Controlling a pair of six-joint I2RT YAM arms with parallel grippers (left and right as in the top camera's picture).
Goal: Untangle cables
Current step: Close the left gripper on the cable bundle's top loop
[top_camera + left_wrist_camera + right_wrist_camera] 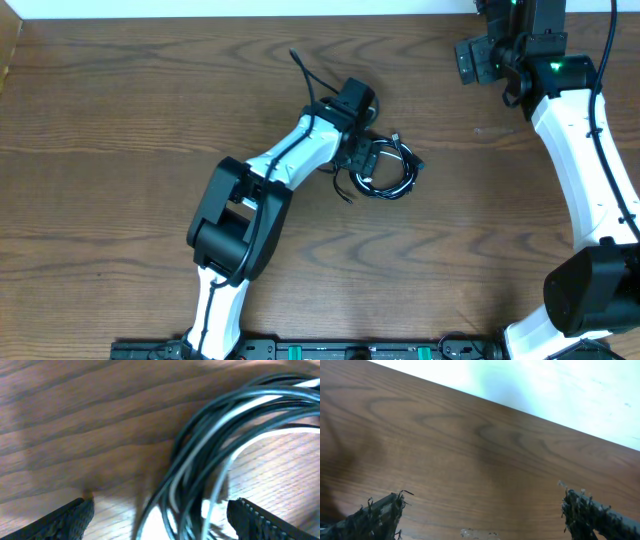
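Observation:
The cables (388,172) lie in a loose tangled coil of black and white strands on the wooden table, just right of centre. My left gripper (362,158) sits over the coil's left edge. In the left wrist view its fingers (70,519) stand wide apart, with the blurred cables (210,445) running down between them; the left gripper (160,516) is open and grips nothing. My right gripper (476,58) hovers at the far right of the table, away from the coil. In the right wrist view the right gripper (482,510) is open over bare wood.
The left arm (250,200) stretches diagonally from the front edge towards the middle. The right arm (590,160) runs along the right side. The table's far edge (250,17) meets a white surface.

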